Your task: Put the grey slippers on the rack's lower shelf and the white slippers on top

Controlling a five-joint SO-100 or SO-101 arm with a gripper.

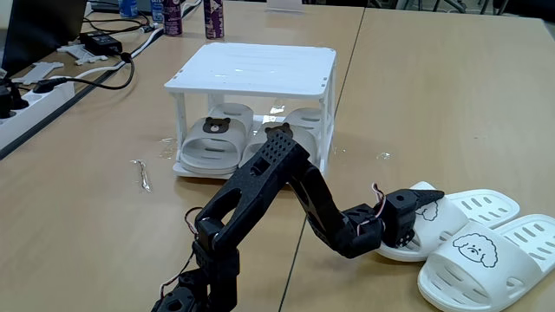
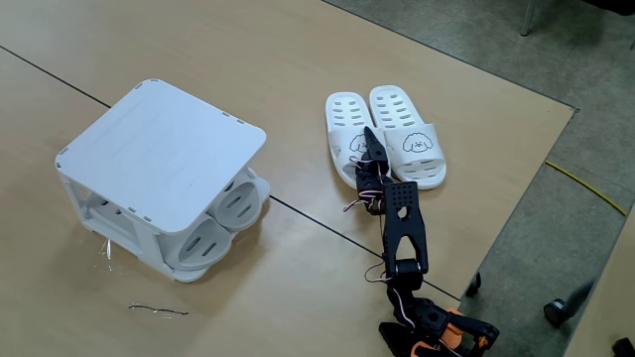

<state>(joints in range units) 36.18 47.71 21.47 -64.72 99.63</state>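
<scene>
Your arm reaches low across the tabletop (image 1: 434, 104) toward the white slippers (image 1: 481, 247), which lie side by side, touching, at the near right in a fixed view and at the far centre in a fixed view (image 2: 392, 139). The fingers (image 1: 422, 211) are down on the slipper of that pair that lies on the left in both fixed views, at its strap end. In a fixed view (image 2: 369, 151) they sit on that slipper's right edge, just beside the seam between the two slippers. They look close together around the strap, but you cannot tell from either view whether they are truly pinching it or only resting against it. The other white slipper, with the dog face showing, lies untouched just right of the fingers.

The grey slippers (image 1: 217, 143) are both inside the rack (image 1: 251, 74), side by side on the lower shelf (image 1: 186, 166), bear badges facing you in a fixed view; in a fixed view (image 2: 223, 223) their rounded ends poke out of the rack's near right side. The rack's top tier (image 2: 164, 149) is a bare white panel. The rack stands well apart from the white slippers, to their left in both fixed views.
</scene>
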